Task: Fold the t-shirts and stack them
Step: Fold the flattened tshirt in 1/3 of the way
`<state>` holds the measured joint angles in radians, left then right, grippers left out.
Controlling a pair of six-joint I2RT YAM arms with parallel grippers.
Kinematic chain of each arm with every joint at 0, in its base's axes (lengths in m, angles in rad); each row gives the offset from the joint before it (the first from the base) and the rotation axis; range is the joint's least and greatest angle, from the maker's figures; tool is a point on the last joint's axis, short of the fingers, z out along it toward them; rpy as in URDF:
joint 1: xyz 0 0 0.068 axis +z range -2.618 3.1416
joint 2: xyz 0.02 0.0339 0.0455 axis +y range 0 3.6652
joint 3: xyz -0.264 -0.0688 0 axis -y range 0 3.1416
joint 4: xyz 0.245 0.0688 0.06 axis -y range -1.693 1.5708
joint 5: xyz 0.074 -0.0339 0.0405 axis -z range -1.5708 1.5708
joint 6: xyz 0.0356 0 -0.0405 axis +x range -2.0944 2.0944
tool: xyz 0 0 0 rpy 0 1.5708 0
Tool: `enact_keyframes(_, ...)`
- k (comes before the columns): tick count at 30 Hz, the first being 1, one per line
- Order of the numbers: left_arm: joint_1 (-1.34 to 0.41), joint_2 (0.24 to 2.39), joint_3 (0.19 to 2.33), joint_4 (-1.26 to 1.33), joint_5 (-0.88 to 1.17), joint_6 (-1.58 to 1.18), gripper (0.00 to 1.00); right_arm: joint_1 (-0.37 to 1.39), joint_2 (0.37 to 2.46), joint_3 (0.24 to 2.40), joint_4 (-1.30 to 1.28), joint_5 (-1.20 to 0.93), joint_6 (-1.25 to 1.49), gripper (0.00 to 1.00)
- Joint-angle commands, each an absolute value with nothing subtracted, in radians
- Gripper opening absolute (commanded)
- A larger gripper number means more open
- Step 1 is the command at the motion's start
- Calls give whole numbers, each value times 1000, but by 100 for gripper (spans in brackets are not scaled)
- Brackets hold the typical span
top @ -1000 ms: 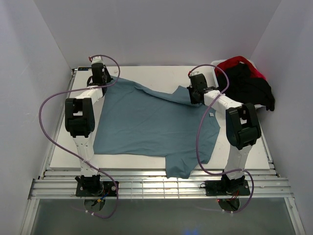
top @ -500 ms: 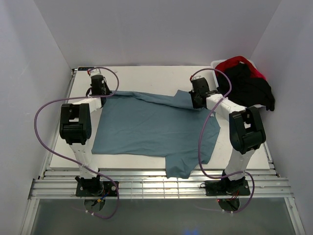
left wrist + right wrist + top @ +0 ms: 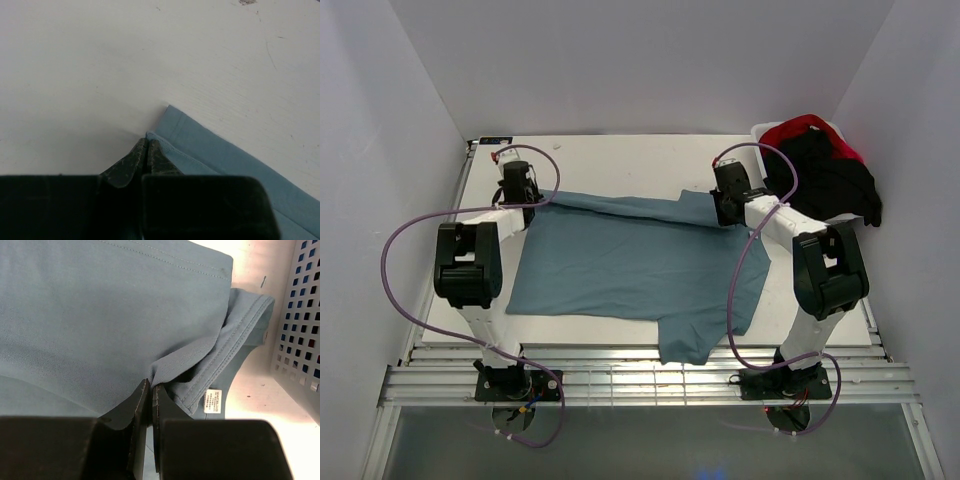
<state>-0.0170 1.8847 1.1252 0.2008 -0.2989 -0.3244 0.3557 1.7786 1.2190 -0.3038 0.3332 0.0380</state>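
A dusty teal-blue t-shirt (image 3: 640, 265) lies spread across the white table (image 3: 620, 160), one sleeve hanging toward the near edge. Its far edge runs as a straight doubled fold between both grippers. My left gripper (image 3: 516, 192) is shut on the fold's left corner; in the left wrist view the gripper (image 3: 146, 141) pinches the hemmed corner of the shirt (image 3: 215, 157) just above the table. My right gripper (image 3: 726, 207) is shut on the right end; the right wrist view shows the gripper (image 3: 151, 385) pinching a bunched pleat of the shirt (image 3: 100, 305) beside its small white tag (image 3: 212, 401).
A white perforated plastic tub (image 3: 761, 131) stands at the back right, close to the right gripper, its wall (image 3: 300, 315) showing in the right wrist view. A black tee (image 3: 825, 175) and a red tee (image 3: 798, 128) are heaped over it. Walls enclose the table on three sides.
Both grippers have come toward the near side with the shirt's far edge, laying it over the body. The edge between them has straightened into a taut line.
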Motion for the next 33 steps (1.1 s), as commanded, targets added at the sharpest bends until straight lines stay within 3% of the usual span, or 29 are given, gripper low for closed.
enact_keyframes(1, -9, 1778, 1103, 198, -345, -334, 9, 359, 1735, 1207, -325, 374, 44, 8)
enact_keyframes(17, -9, 1839, 1088, 17, -382, -353, 12, 357, 1775, 1160, -353, 446, 74, 8)
enact_keyframes(18, -9, 1847, 1094, -9, -394, -354, 15, 357, 1781, 1163, -360, 457, 78, 8)
enact_keyframes(20, -9, 1868, 1112, -58, -431, -371, 33, 357, 1801, 1173, -389, 504, 98, 9)
enact_keyframes(22, -9, 1873, 1126, -97, -503, -387, 54, 357, 1815, 1181, -411, 556, 112, 16)
enact_keyframes(24, -9, 1864, 1123, -107, -575, -406, 59, 357, 1819, 1193, -445, 592, 132, 20)
enact_keyframes(25, -9, 1855, 1124, -110, -596, -414, 68, 356, 1822, 1198, -460, 622, 141, 24)
enact_keyframes(27, -9, 1842, 1129, -124, -624, -437, 72, 354, 1822, 1216, -498, 637, 160, 37)
enact_keyframes(28, -9, 1835, 1129, -124, -621, -445, 73, 354, 1819, 1221, -505, 632, 160, 49)
enact_keyframes(33, -58, 1734, 1117, -63, -610, -482, 73, 356, 1754, 1224, -489, 618, 170, 58)
